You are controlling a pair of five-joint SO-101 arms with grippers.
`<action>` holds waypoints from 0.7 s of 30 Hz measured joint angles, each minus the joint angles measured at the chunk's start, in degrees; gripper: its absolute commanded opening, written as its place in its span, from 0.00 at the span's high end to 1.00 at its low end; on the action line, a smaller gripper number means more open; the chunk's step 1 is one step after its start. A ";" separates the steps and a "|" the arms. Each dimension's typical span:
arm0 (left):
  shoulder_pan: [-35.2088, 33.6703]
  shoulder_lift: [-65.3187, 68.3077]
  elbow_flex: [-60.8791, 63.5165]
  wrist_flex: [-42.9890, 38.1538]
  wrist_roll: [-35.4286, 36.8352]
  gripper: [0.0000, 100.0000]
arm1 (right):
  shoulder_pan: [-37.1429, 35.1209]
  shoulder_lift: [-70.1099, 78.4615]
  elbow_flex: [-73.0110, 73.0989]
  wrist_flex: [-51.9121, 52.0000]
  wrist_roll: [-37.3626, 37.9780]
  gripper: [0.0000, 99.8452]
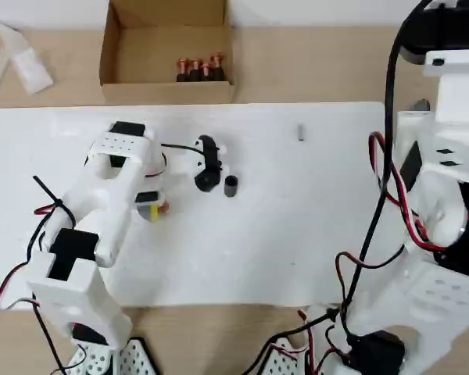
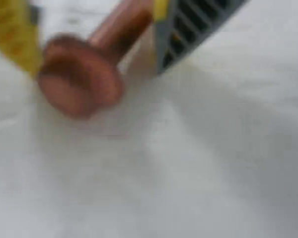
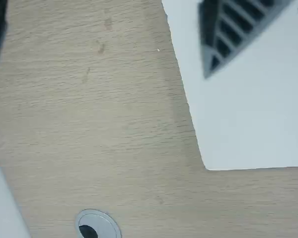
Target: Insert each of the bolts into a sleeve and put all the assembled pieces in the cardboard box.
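My left gripper (image 1: 155, 208) sits low over the white mat (image 1: 297, 234), shut on a copper bolt (image 1: 164, 207). In the left wrist view the bolt (image 2: 82, 82) has its shaft between the yellow-taped and ribbed grey sides of the gripper (image 2: 94, 57), and its round head is close to the mat. A black sleeve (image 1: 230, 186) stands on the mat just right of that arm. The cardboard box (image 1: 117, 55) at the back holds several bolt-and-sleeve pieces (image 1: 201, 69). My right arm (image 1: 445, 180) is at the table's right edge. A ribbed part of the right gripper (image 3: 228, 34) hangs over a mat corner.
My left arm's black wrist camera with its cable (image 1: 207, 166) hangs near the sleeve. A small grey piece (image 1: 301, 133) lies on the mat further right. White packaging (image 1: 27, 66) lies at the back left. A cable hole (image 3: 94, 227) is set in the wooden tabletop (image 3: 89, 124).
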 measured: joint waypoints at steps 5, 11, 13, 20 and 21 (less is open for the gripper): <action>0.09 0.09 0.26 0.35 4.40 0.99 | 0.00 0.00 0.00 0.00 0.00 0.69; 0.09 0.09 0.18 0.62 9.58 0.99 | 0.00 0.00 3.96 -0.70 0.00 0.69; 0.09 0.70 -1.67 2.46 12.48 0.99 | -0.09 0.00 5.10 -1.05 0.00 0.69; -1.67 1.41 -22.24 11.08 26.99 0.99 | -6.59 0.00 8.44 -0.70 -0.18 0.69; -2.11 1.41 -24.97 12.31 29.80 0.99 | -8.35 0.00 9.67 -0.62 -0.18 0.69</action>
